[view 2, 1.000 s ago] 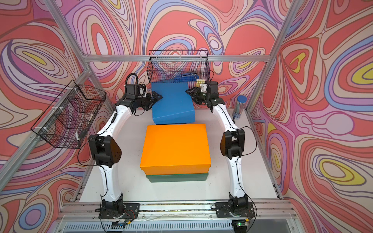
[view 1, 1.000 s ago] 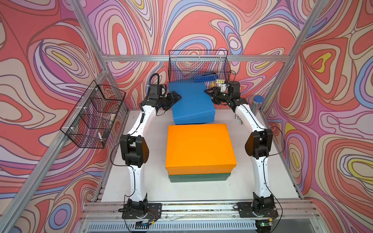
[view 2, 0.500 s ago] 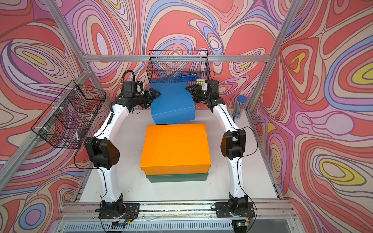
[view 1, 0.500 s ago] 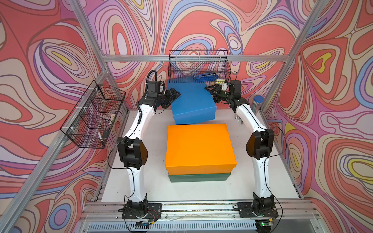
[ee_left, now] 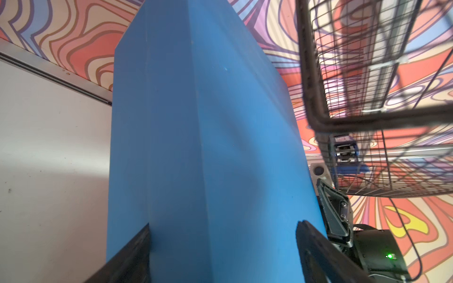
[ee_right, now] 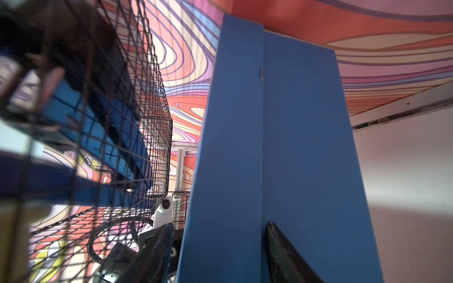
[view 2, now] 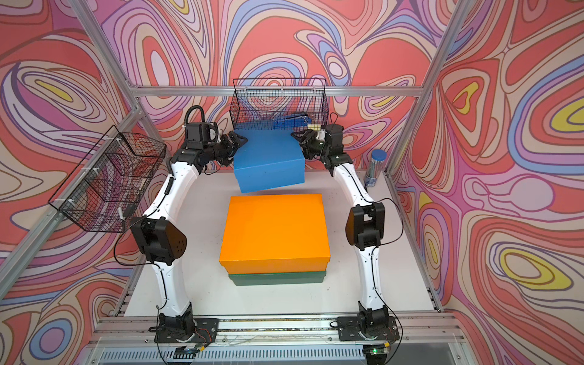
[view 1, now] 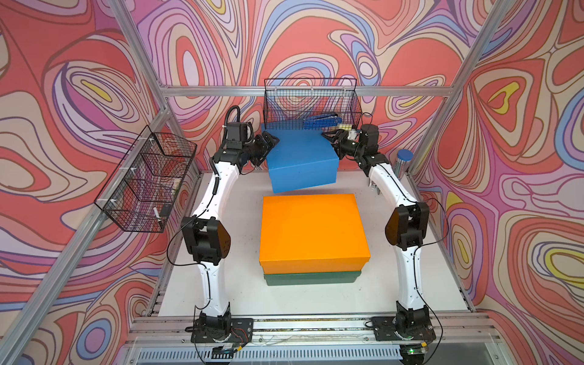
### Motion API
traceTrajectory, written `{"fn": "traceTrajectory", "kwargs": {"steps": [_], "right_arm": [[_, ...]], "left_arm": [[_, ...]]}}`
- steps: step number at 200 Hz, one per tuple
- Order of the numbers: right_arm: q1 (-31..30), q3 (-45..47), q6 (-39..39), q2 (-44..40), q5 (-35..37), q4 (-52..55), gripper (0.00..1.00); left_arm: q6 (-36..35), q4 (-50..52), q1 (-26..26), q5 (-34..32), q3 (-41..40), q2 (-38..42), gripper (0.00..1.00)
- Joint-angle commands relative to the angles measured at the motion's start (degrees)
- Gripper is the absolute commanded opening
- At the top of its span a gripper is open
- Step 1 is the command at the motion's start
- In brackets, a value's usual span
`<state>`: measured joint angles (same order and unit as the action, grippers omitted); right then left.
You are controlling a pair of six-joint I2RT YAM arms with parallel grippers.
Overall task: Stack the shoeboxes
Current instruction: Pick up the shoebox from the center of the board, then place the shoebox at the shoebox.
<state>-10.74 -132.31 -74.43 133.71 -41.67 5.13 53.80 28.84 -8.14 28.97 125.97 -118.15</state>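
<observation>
Blue shoebox (view 1: 300, 161) has tilted, lifted.

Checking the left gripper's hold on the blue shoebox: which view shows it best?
The left wrist view: the left gripper has a finger on each side of the blue shoebox, close up. Both top views show it small, at the box's far corner. In the right wrist view the box hides it.

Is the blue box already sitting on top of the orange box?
No: in a top view the blue box is behind the orange box, tilted and gripped by the left gripper and right gripper.
</observation>
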Motion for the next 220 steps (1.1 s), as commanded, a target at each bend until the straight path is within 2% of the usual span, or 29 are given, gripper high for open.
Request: {"fn": "traceTrajectory", "kwargs": {"steps": [1,53,118,220], "right_arm": [[-4.5,1.2,-4.2,-1.5,-6.4,-5.8,0.62],[-5.0,3.4,-7.9,-3.0,-7.0,-8.9,0.62],[-6.2,7.5,-5.3,-8.4,-6.8,-7.1,0.63],[-9.0,27.4,-0.7,-23.9,-4.6,-6.4,0.64]], "left_arm": [[4.3,-5.3,-2.3,7.7,1.9,1.2,0.87],[7.5,-5.7,-2.3,8.7,1.8,1.2,0.86],[7.1,-5.1,-2.3,10.0,-1.0,4.2,0.86],[4.3,-5.2,-3.1,10.9,-13.7,13.5,0.86]]}}
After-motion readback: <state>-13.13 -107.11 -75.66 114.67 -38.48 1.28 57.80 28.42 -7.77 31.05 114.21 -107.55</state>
